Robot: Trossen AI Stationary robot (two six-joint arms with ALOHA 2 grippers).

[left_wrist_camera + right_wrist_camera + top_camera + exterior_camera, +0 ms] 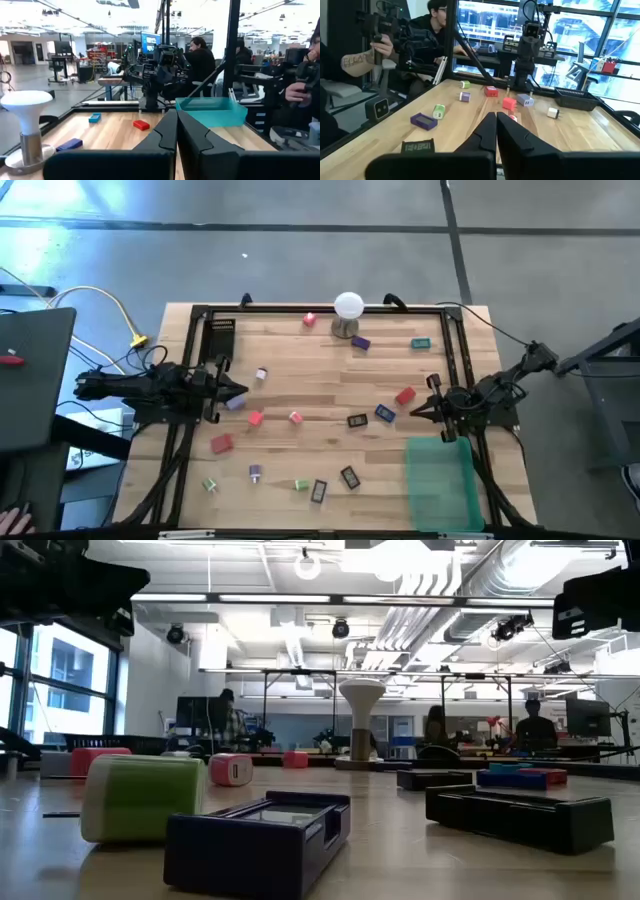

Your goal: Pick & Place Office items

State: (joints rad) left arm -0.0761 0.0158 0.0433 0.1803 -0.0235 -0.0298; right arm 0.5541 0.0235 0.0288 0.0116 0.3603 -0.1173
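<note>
Nearest the low camera: a dark open-topped rectangular plastic piece (262, 840) with a green-and-white blocky piece (143, 796) just beside it, both on the wooden worktop (300, 380).
Office items: small red, pink, purple, green, blue and black pieces scattered over the worktop's middle and near edge, each apart from the others; a red block (221, 444) lies toward the left edge, a red block (405, 395) and a blue piece (385, 413) toward the right edge, a teal piece (421, 342) near the far right corner.
Translucent green bin (443, 480): at the near right corner of the worktop.
White ball on a metal stand (347, 314): at the middle of the far edge, a purple piece (310, 320) just beside it.
Left gripper (240, 392): at the left edge, above the wood, fingers pressed together, nothing between them.
Right gripper (416, 411): at the right edge, just beyond the bin's far end, fingers closed, nothing held.
Writing: pale print on a dark flat piece (419, 146) in the right wrist view, too small to read.
Room: people sit at desks beyond the worktop.
</note>
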